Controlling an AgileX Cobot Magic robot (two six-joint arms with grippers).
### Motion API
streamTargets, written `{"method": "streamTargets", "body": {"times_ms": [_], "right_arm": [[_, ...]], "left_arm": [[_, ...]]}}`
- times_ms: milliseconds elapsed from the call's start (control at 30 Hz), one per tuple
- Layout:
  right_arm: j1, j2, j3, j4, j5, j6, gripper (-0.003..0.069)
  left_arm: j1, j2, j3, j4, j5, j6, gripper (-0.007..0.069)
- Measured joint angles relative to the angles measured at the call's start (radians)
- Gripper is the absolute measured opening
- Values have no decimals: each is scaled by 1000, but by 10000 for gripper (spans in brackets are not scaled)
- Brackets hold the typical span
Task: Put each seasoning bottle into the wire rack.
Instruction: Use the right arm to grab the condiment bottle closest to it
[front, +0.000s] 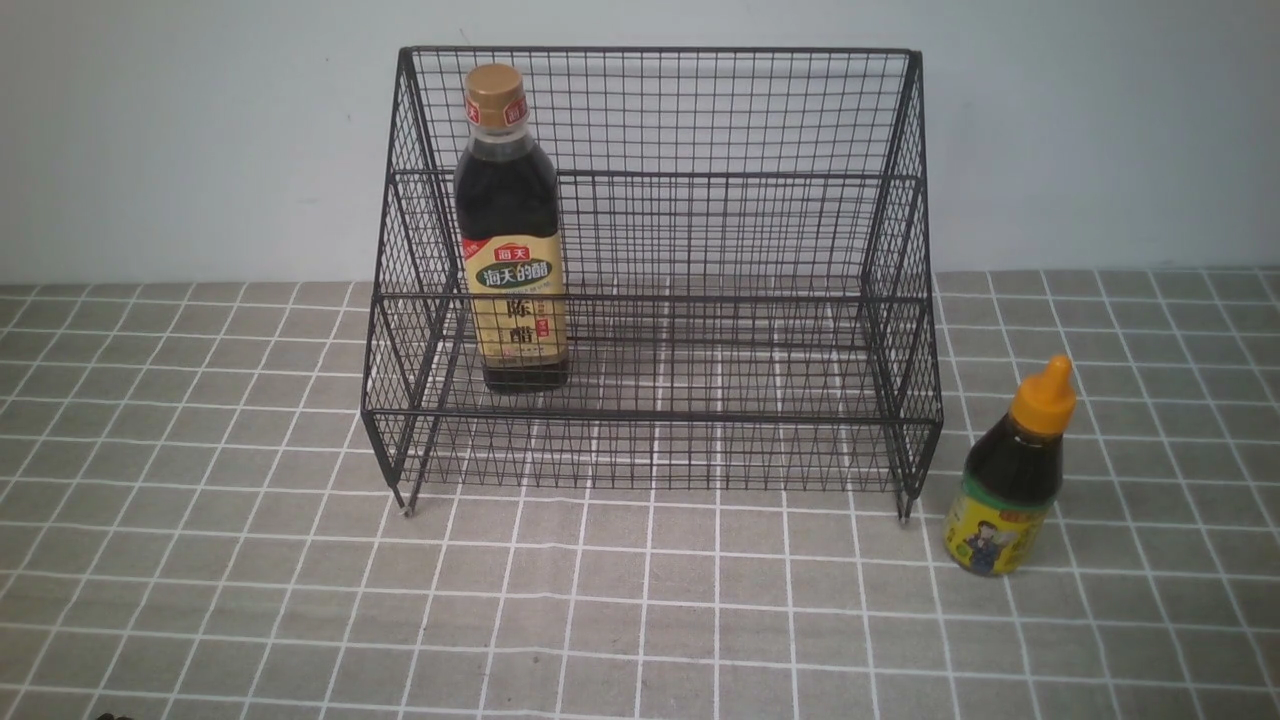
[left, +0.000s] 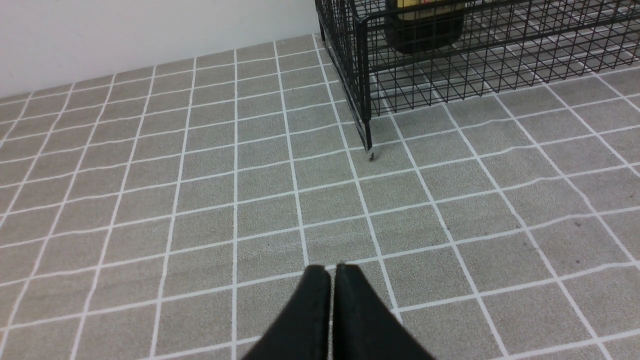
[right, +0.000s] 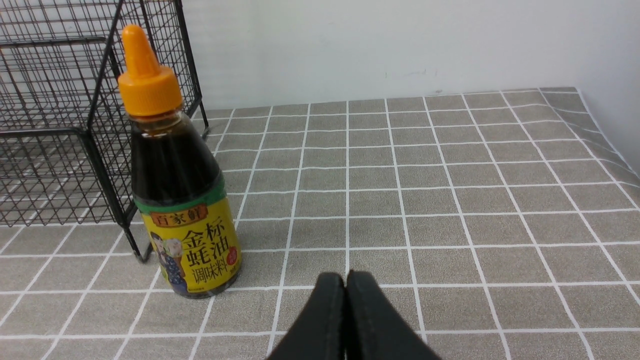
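The black wire rack (front: 650, 180) stands at the back middle of the table. A tall seasoning bottle (front: 510, 235) with a gold cap and tan label stands upright inside its left part. The short seasoning bottle (front: 1012, 480) with an orange pointed cap stands on the cloth just right of the rack's front right foot. In the right wrist view this short bottle (right: 180, 195) is close to my right gripper (right: 346, 276), which is shut and empty. My left gripper (left: 332, 270) is shut too, over bare cloth short of the rack's corner foot (left: 370, 154). Neither arm shows in the front view.
A grey cloth with a white grid (front: 640, 600) covers the table. A pale wall (front: 200, 140) rises right behind the rack. The cloth's far right edge (right: 600, 135) meets the wall in the right wrist view.
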Motion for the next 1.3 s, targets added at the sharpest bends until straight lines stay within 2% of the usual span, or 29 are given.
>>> {"method": "streamTargets", "body": {"times_ms": [233,400,467,567,800,900,967,1133,1300], "right_arm": [[0,0,1,5,-10,-7,-12],[0,0,11,105,-149,4,-12],[0,0,12,189,-285,21,-12],[0,0,12,270,-397,33,-12],[0,0,12,305,-448,39,-12],[0,0,12,336,-503,92,-12],[1,6,-1,332,-485,103,-12],[25,138,-149,212,-344,113,-12],[112,474,-398,70,-135,77,-2]], "left_arm": [[0,0,0,0,1,0,-7],[0,0,0,0,1,0,-7],[0,0,0,0,1,0,-7],[0,0,0,0,1,0,-7],[0,0,0,0,1,0,-7],[0,0,0,0,2,0,-7],[0,0,0,0,2,0,-7],[0,0,0,0,2,0,-7],[0,0,0,0,3,0,-7]]}}
